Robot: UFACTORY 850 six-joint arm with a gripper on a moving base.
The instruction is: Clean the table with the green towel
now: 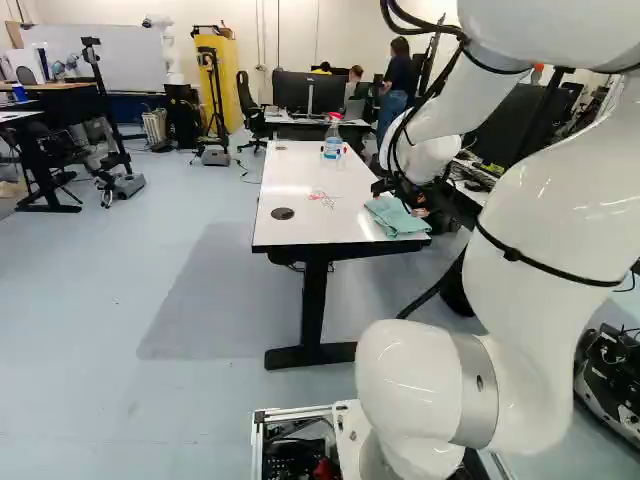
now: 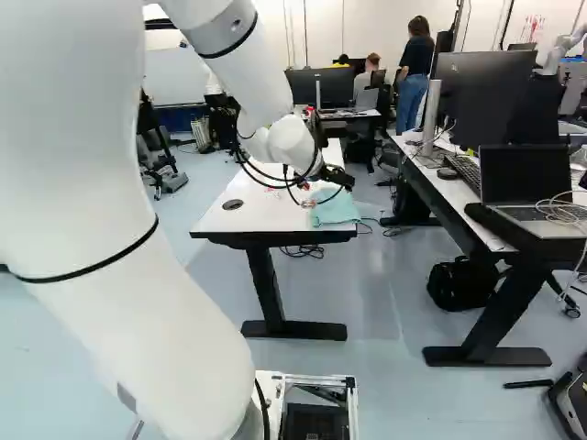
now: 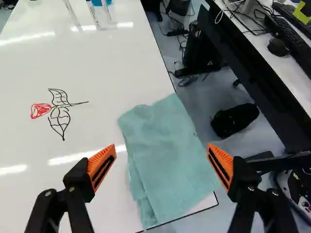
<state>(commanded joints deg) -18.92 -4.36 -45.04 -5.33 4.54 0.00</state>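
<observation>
Pincer (image 2: pixel 328 192) spread wide above counter (image 3: pixel 97 63), nothing gripped. Green towel (image 3: pixel 163 155) lies folded at counter's corner, below and between the fingers, slightly over the side edge. Flower drawing (image 3: pixel 59 106), red and black, near towel, unwiped. Bottle (image 1: pixel 332 140) farther along.

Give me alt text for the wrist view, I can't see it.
A folded green towel lies on a white table's corner between the open end effector's fingers; beside it is a red-and-black flower drawing.
</observation>
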